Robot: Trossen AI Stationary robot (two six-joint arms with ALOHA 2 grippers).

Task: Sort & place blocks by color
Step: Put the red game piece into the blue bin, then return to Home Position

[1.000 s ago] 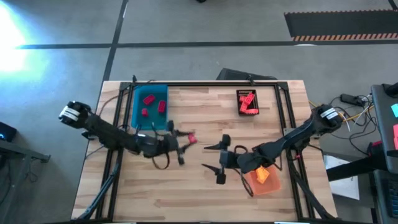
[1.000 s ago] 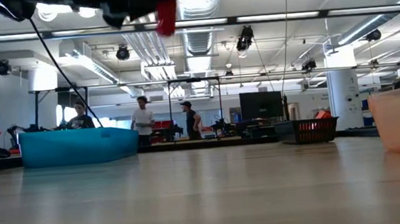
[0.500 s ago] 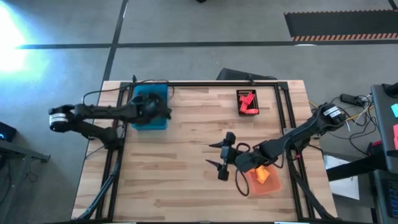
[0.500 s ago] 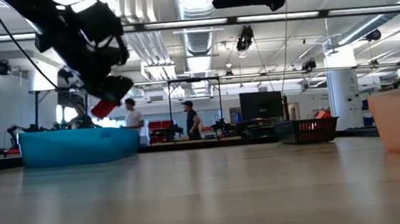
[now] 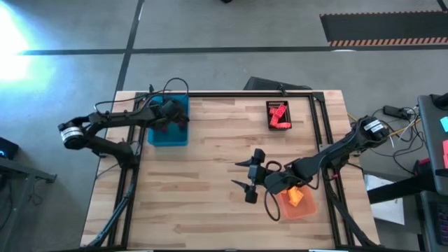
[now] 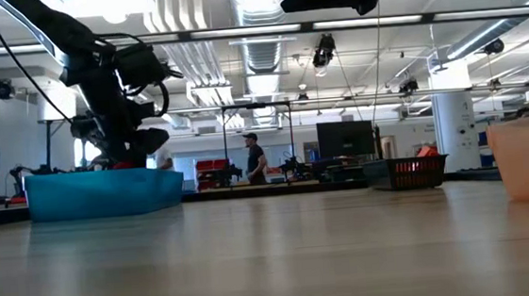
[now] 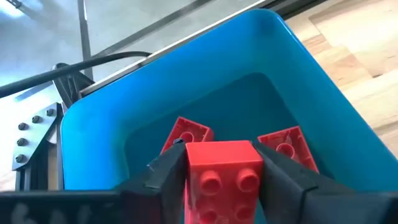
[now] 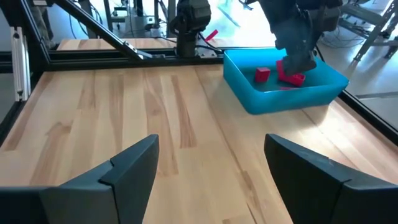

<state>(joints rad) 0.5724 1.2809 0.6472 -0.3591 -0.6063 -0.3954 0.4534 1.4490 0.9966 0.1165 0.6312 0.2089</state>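
My left gripper hangs low over the blue tray at the table's far left and is shut on a red brick. Three more red bricks lie on the tray's floor beneath it. The right wrist view also shows the left gripper down in the tray. My right gripper is open and hovers over bare wood right of the table's middle, beside the translucent orange tray, which holds an orange-yellow brick. My left gripper pinches the red brick by its two opposite side walls between the two fingers, studs facing the wrist camera. The fingers come from above, pointing down into the blue tray. The brick is lifted clear of the tray floor, just above the bricks lying there.
A black tray with several red bricks sits at the table's far right. Black frame rails run along the table's sides and far edge. Bare wood lies between the trays. People stand in the room beyond the table.
My left gripper has carried the red brick from above the table's middle toward the far left edge, over the blue tray, and then down into it, staying shut on the brick. My right gripper has shifted slightly toward the right and stayed open.
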